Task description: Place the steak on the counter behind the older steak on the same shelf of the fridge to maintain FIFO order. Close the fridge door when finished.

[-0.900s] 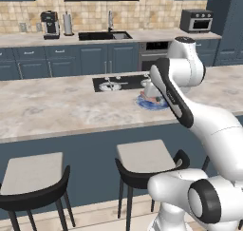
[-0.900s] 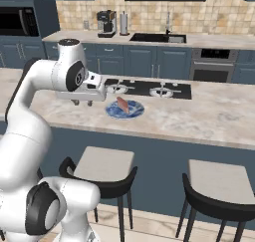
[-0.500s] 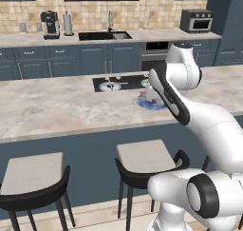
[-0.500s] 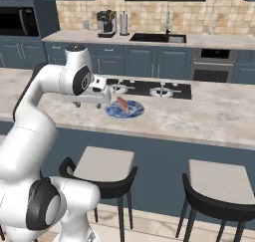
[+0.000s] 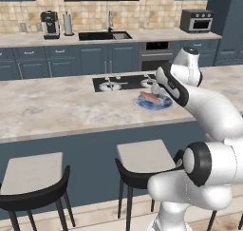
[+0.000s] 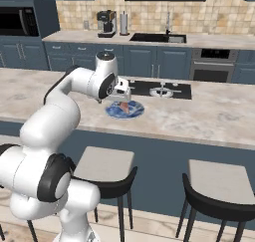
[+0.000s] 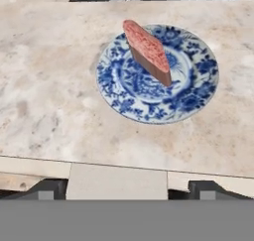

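The steak [image 7: 147, 50], a pink-red slab, lies tilted on a blue-patterned plate [image 7: 114, 93] on the counter [image 7: 44, 86]. From the base cameras the steak [image 5: 151, 97] [image 6: 123, 107] and its plate [image 5: 163, 103] [image 6: 112, 111] sit just in front of the black cooktop. My gripper [image 5: 154, 87] [image 6: 123, 92] [image 7: 128, 188] hangs open a little above the plate on its near side, with nothing between its fingertips. The fridge, its door, its shelf and the older steak are out of view.
A black cooktop [image 5: 121, 82] [image 6: 162, 89] lies right behind the plate. Two stools [image 5: 142, 161] [image 5: 31, 178] stand under the counter's front edge. The back wall counter holds a sink [image 5: 105, 35], a coffee machine [image 5: 50, 24] and a toaster oven [image 5: 196, 20].
The jaws have stayed wide open. The hand has shifted slightly over the plate. The steak has stayed on the plate.
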Motion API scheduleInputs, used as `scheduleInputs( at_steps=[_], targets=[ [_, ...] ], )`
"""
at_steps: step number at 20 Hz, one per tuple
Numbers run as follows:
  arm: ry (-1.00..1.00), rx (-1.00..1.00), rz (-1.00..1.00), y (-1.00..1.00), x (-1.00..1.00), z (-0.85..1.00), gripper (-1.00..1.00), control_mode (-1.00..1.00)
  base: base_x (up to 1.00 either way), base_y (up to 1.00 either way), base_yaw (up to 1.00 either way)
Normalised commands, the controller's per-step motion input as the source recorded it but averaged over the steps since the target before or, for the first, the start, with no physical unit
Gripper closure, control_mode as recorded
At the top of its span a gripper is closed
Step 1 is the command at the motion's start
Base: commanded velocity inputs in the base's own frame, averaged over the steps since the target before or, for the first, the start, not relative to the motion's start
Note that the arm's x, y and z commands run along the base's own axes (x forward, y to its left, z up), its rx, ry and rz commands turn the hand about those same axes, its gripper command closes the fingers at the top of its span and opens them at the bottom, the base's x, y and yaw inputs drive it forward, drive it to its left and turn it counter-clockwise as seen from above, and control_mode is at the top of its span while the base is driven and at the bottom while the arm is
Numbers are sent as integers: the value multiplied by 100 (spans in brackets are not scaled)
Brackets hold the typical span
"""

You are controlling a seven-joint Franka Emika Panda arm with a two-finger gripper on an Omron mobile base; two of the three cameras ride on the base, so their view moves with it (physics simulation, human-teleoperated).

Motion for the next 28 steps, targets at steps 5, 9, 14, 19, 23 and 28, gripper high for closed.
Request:
scheduleInputs(
  at_steps=[5, 9, 14, 19, 23, 28],
  targets=[
    [-1, 1, 0, -24, 27, -13, -100, -100, 0, 0, 0],
    [0, -2, 0, 0, 52, -21, -100, -100, 0, 0, 0],
    [0, -1, 0, 0, 40, -18, -100, -100, 0, 0, 0],
    [4, -5, 0, 0, 58, -38, -100, -100, 0, 0, 0],
    [0, -2, 1, 0, 37, -23, -100, -100, 0, 0, 0],
    [0, -1, 5, 0, 34, -20, -100, -100, 0, 0, 0]
  ],
)
